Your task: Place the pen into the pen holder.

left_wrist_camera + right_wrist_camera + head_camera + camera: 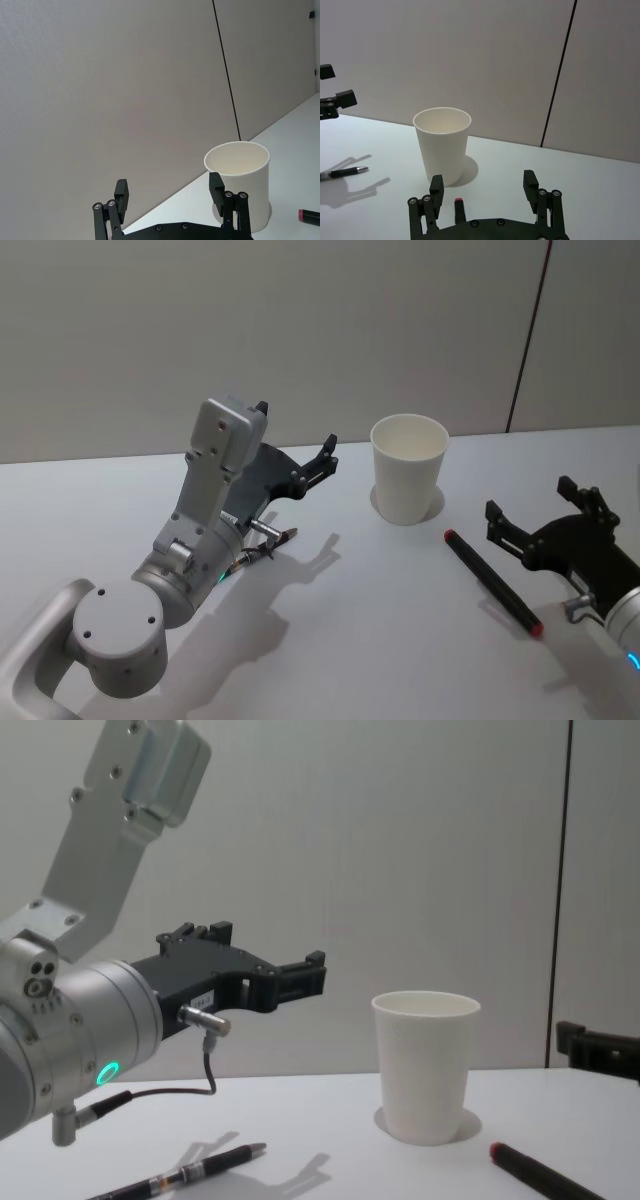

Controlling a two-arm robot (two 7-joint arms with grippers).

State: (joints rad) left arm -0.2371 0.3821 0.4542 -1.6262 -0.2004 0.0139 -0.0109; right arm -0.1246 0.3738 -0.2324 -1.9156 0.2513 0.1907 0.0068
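Pen [492,582], red-tipped, flat on counter [360,640] right of cup [408,480]; likely pre-grasp. Right gripper [530,502] beside it, jaws wide, empty. Left gripper [296,430] raised, jaws wide. Next: lower, straddle barrel.

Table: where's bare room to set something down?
Bare table lies in front of the pen holder, between the thin pen below the left gripper and the red-tipped pen. Crowded: right side, that pen beside the right gripper.

Bright, even indoor light, soft grey shadows cast across the white table [380,640]
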